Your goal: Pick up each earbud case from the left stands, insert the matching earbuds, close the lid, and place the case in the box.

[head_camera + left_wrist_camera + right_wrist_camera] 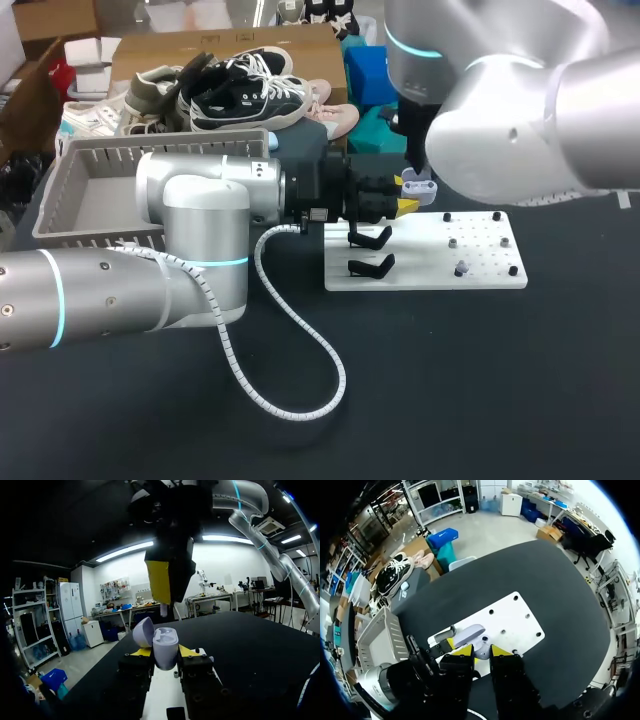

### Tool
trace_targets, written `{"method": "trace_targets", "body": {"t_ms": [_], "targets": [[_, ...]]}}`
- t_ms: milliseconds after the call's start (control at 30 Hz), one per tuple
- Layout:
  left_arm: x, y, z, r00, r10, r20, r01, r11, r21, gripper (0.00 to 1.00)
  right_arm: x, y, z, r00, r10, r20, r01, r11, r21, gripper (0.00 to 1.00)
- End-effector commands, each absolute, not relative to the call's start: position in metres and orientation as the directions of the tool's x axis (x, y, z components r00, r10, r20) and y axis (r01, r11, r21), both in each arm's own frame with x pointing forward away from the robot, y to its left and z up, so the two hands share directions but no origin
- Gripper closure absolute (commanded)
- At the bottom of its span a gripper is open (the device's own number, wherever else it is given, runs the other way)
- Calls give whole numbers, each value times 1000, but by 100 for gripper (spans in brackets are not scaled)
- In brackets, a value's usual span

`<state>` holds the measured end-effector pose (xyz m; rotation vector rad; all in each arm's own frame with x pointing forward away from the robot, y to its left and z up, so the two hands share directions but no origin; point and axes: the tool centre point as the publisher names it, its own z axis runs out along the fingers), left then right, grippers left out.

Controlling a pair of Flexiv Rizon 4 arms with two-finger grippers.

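A lavender earbud case point(418, 187) is held just above the far edge of the white board point(480, 275), with its lid point(143, 631) swung open. My left gripper point(165, 652) is shut on the case body point(165, 647) from both sides. Directly over the open case hangs my right gripper point(481, 652), its yellow tips close together on a small white earbud point(164, 610). Two black stands point(370, 252) on the board's left part are bare. Another small earbud point(460, 268) sits among the pegs on the right part.
A grey basket point(70, 215) stands at the back left, behind my left arm. A white coiled cable point(300, 375) loops over the dark table in front. Shoes and a cardboard box point(230, 75) lie along the far edge.
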<state>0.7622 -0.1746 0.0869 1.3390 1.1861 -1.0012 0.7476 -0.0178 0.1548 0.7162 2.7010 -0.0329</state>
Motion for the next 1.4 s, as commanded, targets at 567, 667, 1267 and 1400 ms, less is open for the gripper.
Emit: {"method": "trace_targets", "body": {"t_ms": [567, 667, 1267, 1400], "targets": [[763, -175, 86, 164, 117, -980, 985, 28, 168, 100, 744, -21, 145, -818, 483, -313, 491, 869, 59, 100], [763, -175, 86, 164, 117, -980, 985, 28, 168, 100, 744, -20, 146, -817, 484, -313, 491, 869, 61, 100], [763, -175, 86, 164, 117, -980, 985, 28, 168, 100, 745, -23, 143, -818, 487, -305, 492, 868, 66, 100], [763, -175, 86, 164, 117, -980, 985, 28, 168, 100, 747, -23, 143, -819, 488, -304, 491, 868, 71, 100]]}}
